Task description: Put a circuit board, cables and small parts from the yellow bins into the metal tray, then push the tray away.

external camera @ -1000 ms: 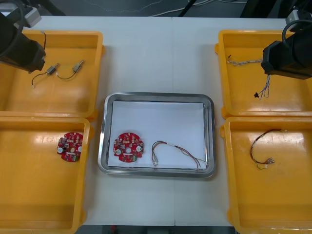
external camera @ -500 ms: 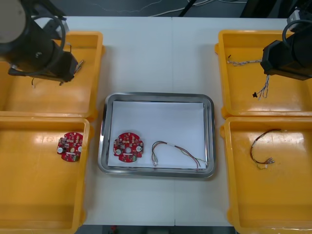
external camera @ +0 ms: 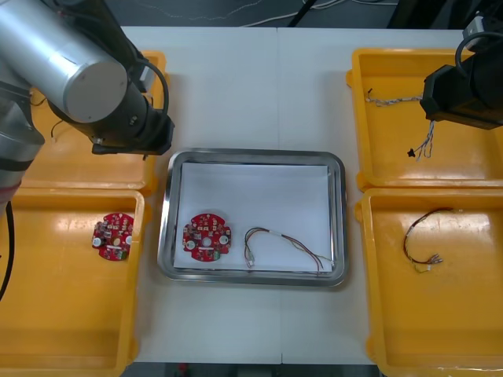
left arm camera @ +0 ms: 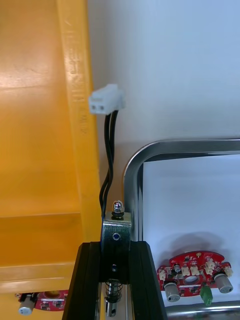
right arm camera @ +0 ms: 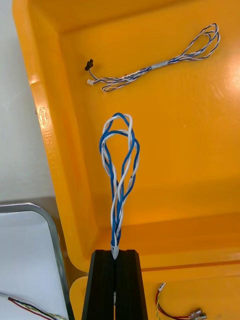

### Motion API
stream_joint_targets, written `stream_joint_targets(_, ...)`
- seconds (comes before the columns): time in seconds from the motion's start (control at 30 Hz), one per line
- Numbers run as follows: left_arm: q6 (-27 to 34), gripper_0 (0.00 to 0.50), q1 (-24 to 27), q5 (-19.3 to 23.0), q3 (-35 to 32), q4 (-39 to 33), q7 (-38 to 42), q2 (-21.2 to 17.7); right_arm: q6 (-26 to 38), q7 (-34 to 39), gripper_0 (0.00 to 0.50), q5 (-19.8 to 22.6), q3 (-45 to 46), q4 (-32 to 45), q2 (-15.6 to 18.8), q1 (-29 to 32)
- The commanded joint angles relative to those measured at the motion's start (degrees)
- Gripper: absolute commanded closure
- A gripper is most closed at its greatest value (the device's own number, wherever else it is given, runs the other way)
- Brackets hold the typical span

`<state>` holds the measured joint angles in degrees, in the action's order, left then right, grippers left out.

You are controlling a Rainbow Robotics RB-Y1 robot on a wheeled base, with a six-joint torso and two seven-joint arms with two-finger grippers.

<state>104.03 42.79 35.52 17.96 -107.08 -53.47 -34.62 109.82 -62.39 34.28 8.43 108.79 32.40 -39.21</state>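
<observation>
1. The left gripper [left arm camera: 116, 252] hangs just beside the far-left corner of the shiny rectangular metal tray [external camera: 251, 155]. It is over the gap between the tray and the far-left yellow plastic bin [external camera: 78, 169].
2. Its black fingers [left arm camera: 90, 280] clamp a small silver metal part [left arm camera: 116, 235]. A black twin-wire cable [left arm camera: 107, 165] with a white plug rises from this part.
3. The right gripper [right arm camera: 116, 255] hangs right of the tray, above the far-right yellow plastic bin [external camera: 369, 126].
4. Its fingers are closed on the middle of a twisted blue and white cable [right arm camera: 120, 165], which loops out past the fingertips.
5. A 2nd twisted blue and white cable [right arm camera: 155, 67] lies on that bin's floor.
6. Inside the tray, on the white liner, a round red circuit board [external camera: 207, 236] lies near the near-left corner. A thin multi-wire cable [external camera: 279, 242] lies just beside the board.
7. Another round red circuit board [external camera: 112, 236] lies in the near-left yellow plastic bin [external camera: 63, 314], left of the tray.
</observation>
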Motion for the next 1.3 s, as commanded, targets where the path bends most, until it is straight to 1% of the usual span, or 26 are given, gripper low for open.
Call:
stream_joint_targets(0.03,-1.29,0.5,-0.78,-2.91,3.4,-2.08,1.61,2.8,0.18,1.05,0.5,0.43,-1.05,1.77,2.14,0.27)
stream_joint_targets(0.23,-3.57,0.5,-1.3,-5.11,7.88,-2.08,4.51,3.68,0.18,1.05,0.5,0.43,-1.05,1.77,2.14,0.27)
stream_joint_targets(0.4,-6.39,0.5,-4.2,-7.48,9.46,-2.96,4.69,4.03,0.18,1.05,0.5,0.43,-1.05,1.77,2.14,0.27)
stream_joint_targets(0.6,-7.09,0.5,-5.87,-10.38,11.48,-3.04,4.86,4.3,0.18,1.05,0.5,0.43,-1.05,1.77,2.14,0.27)
stream_joint_targets(0.8,-7.79,0.5,-6.75,-12.05,12.8,-3.04,5.92,5.18,0.18,1.05,0.5,0.43,-1.05,1.77,2.14,0.27)
stream_joint_targets(1.1,-8.76,0.5,-6.49,-12.49,15.0,-2.96,11.28,6.14,0.18,1.05,0.5,0.43,-1.05,1.77,2.14,0.27)
stream_joint_targets(1.23,-9.02,0.5,-6.31,-12.49,15.53,-2.96,11.98,6.14,0.18,1.05,0.5,0.43,-1.05,1.77,2.14,0.27)
stream_joint_targets(1.3,-10.17,0.5,-6.23,-12.66,15.97,-2.43,12.69,6.14,0.18,1.05,0.5,0.43,-1.05,1.77,2.14,0.27)
